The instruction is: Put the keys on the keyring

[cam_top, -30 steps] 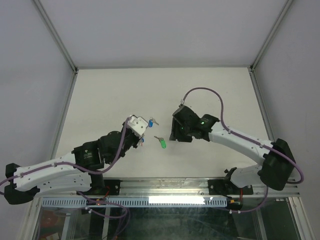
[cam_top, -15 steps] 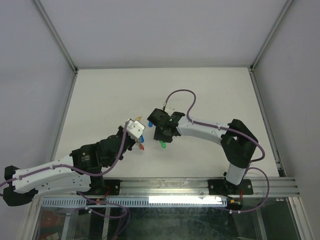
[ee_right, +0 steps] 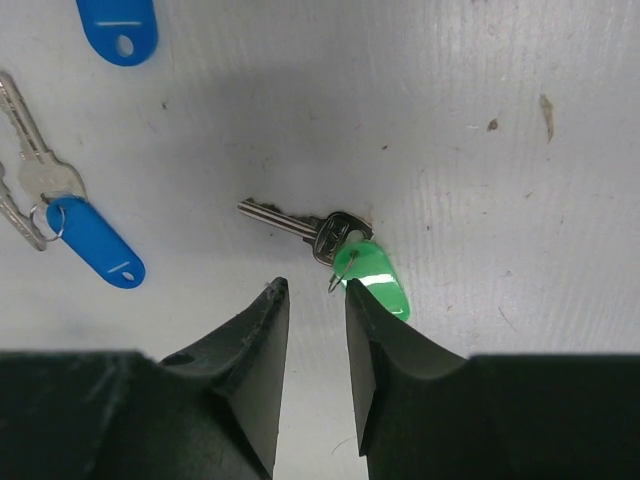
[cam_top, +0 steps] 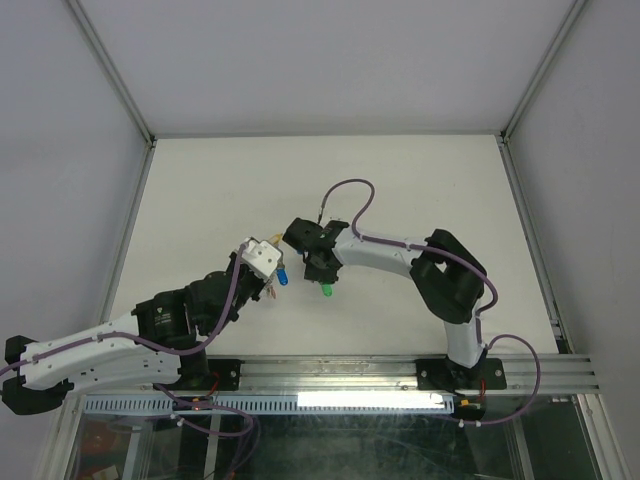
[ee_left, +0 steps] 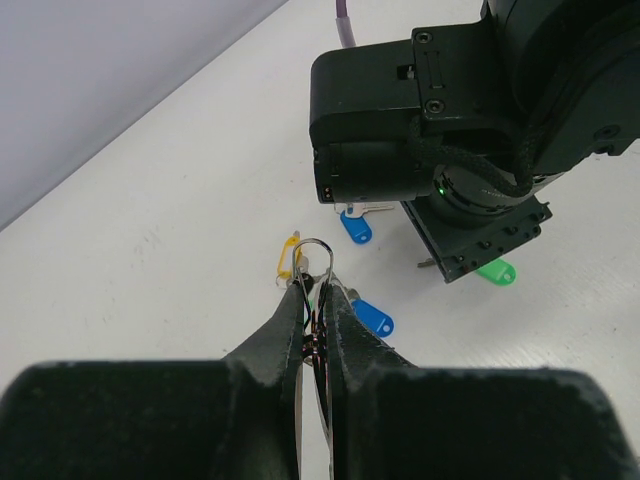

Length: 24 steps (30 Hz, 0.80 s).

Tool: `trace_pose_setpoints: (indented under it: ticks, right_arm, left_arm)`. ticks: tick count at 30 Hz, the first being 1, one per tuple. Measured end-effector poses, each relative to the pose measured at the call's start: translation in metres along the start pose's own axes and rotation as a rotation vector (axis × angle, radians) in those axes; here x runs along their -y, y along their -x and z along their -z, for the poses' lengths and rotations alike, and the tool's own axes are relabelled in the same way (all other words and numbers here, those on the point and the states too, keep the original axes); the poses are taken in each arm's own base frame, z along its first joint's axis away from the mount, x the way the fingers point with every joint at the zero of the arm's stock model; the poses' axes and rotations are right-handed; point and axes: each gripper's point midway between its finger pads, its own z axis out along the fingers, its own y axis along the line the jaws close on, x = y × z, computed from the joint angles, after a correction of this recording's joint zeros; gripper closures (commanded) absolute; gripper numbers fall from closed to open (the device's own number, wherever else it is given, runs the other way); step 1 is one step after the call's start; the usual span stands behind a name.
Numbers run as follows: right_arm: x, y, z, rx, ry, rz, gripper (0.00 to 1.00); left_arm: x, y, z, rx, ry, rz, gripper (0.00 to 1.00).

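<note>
A robotics lab test cell is shown: a white bench (cam_top: 200,180) is enclosed by plain pale panels (cam_top: 330,60) framed in aluminium posts (cam_top: 110,70). A left arm (cam_top: 90,345) and a right arm (cam_top: 385,255), trailed by purple cables (cam_top: 345,183), are bolted to a slotted metal rail (cam_top: 330,375) above a strip light (cam_top: 370,400).

Left end effector (ee_left: 318,295) pinched tight; right end effector (ee_right: 316,292) downward, jaws narrowly apart.

counter (cam_top: 200,190): white, lightly scuffed
green-tagged key (ee_right: 330,240): flat, centre of right wrist view
blue-tagged keys (ee_right: 95,243): flat, left edge
blue tag (ee_right: 118,25): upper left
</note>
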Motion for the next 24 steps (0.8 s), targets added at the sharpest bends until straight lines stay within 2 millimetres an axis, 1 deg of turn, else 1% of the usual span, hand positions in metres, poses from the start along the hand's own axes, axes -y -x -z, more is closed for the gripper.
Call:
trace_pose_setpoints:
  ticks: [5, 14, 20, 24]
  right_arm:
    - [0.006, 0.001, -0.001, 0.005, -0.026, 0.004, 0.68]
    - [0.012, 0.010, -0.003, 0.008, -0.040, -0.013, 0.68]
    - [0.013, 0.013, -0.005, 0.005, -0.042, -0.016, 0.69]
    - [0.011, 0.012, -0.009, -0.003, -0.041, -0.008, 0.71]
  left_arm:
    - [0.001, -0.001, 0.000, -0.002, -0.004, -0.003, 1.00]
    - [0.002, -0.001, 0.000, -0.001, -0.011, -0.005, 1.00]
    - [0.002, -0.001, 0.000, -0.001, -0.011, -0.005, 1.00]
    - [0.002, -0.001, 0.000, -0.001, -0.012, -0.005, 1.00]
